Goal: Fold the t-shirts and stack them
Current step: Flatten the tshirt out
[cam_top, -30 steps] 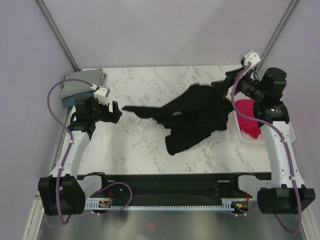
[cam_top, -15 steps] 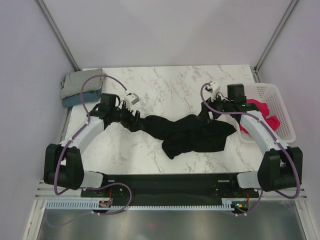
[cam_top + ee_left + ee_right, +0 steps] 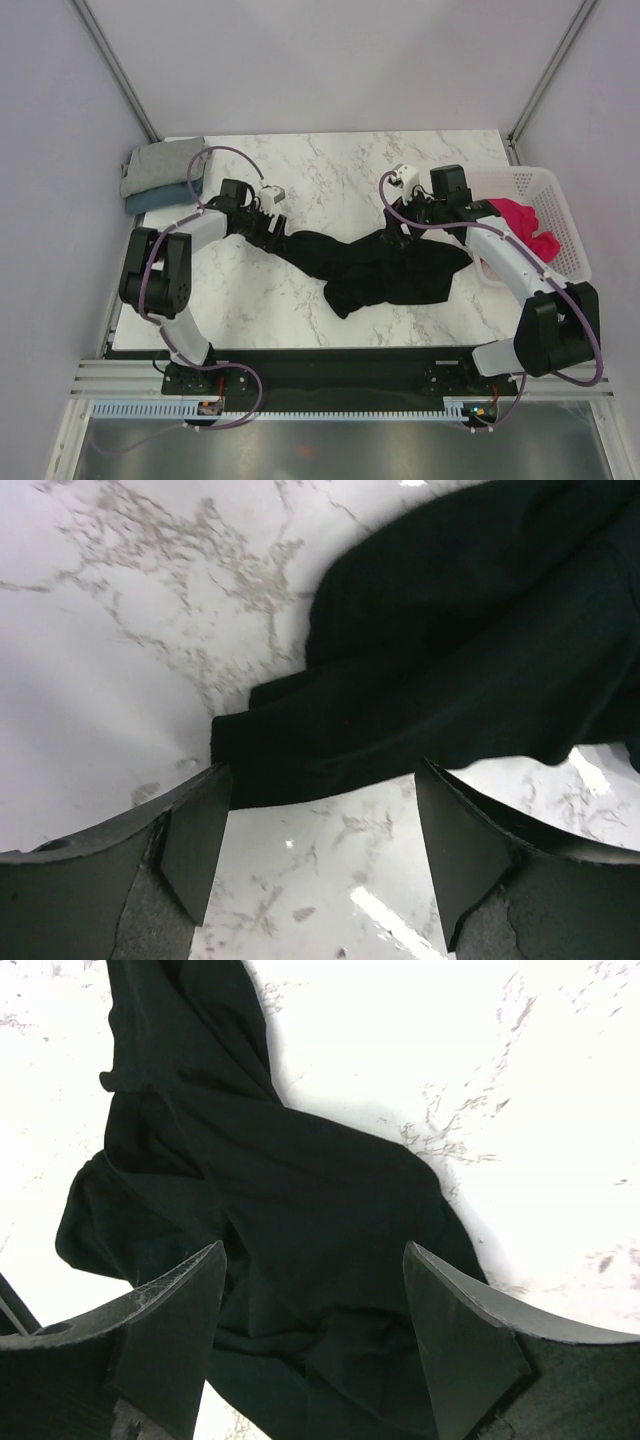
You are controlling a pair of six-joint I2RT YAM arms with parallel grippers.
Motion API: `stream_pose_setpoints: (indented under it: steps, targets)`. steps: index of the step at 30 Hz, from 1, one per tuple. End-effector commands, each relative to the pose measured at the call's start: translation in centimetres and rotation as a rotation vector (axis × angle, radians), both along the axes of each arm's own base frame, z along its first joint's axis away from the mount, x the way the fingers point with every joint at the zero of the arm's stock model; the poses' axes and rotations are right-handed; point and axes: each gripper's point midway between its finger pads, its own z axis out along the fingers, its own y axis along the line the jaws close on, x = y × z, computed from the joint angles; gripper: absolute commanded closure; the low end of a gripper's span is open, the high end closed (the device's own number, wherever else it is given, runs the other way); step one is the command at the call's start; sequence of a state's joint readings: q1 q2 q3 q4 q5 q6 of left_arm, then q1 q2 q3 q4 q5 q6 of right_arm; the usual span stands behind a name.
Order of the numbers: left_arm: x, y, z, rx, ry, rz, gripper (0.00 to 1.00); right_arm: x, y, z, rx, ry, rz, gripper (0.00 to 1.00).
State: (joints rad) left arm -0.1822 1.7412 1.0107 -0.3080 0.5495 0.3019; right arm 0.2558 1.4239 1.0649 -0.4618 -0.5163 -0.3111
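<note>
The white marble counter (image 3: 330, 165) carries the crumpled black cloth t-shirt (image 3: 385, 270) near its middle. Both arms have swung down to it. The left pincer (image 3: 271, 227) is at a sleeve tip and the right pincer (image 3: 400, 235) at the upper edge, both wide open and gripping nothing. A grab to spread it looks imminent.

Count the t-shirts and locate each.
4: crumpled black t-shirt mid-table; folded grey t-shirt atop dusty-blue t-shirt, left corner; pink-red t-shirt in white mesh basket. Others may hide.
</note>
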Motion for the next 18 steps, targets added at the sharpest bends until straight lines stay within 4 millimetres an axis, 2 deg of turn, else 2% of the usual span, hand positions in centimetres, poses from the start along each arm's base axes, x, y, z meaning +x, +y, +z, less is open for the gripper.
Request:
stream_pose_setpoints:
  steps: [1,2,4,5,6,7,9,11,15,16,17,18]
  targets:
    - [3.5,0.1,0.8,0.021,-0.092,0.005,0.23,0.9,-0.7,3.4,-0.034,-0.123,-0.019,0.2]
    - [3.8,0.0,0.7,0.02,-0.089,0.005,0.26,0.9,-0.9,3.4,-0.039,-0.123,-0.028,0.2]
    - [4.0,-0.5,0.6,-0.005,-0.069,0.015,0.42,0.9,-0.8,3.3,-0.032,-0.119,-0.035,0.19]
    - [4.1,-0.7,0.4,-0.017,-0.052,0.012,0.45,0.7,-0.7,3.2,-0.022,-0.111,-0.034,0.19]
    - [3.7,-1.2,0.5,-0.043,-0.028,-0.001,0.53,0.7,-0.7,2.6,-0.023,-0.1,-0.033,0.19]
    - [3.6,-1.3,0.5,-0.051,-0.018,-0.005,0.73,0.7,-0.7,2.3,-0.027,-0.093,-0.031,0.19]
    - [3.8,-1.4,0.8,-0.052,-0.011,-0.002,0.98,1.0,-1.1,1.2,-0.055,-0.081,-0.044,0.19]
    - [4.0,-1.0,1.7,-0.045,-0.022,0.002,0.98,1.3,-1.2,0.9,-0.065,-0.076,-0.054,0.2]
    - [5.0,0.2,7.4,-0.05,-0.167,0.038,0.98,1.6,-1.1,1.6,-0.057,-0.091,-0.055,0.2]
    - [5.1,0.5,10.0,-0.048,-0.239,0.046,0.98,1.7,-1.1,1.7,-0.061,-0.098,-0.053,0.2]
    - [5.4,0.9,11.2,-0.036,-0.284,0.055,0.93,1.7,-1.2,1.7,-0.064,-0.101,-0.054,0.19]
    - [5.6,1.5,11.6,-0.009,-0.309,0.082,0.75,1.8,-1.2,1.7,-0.064,-0.102,-0.056,0.19]
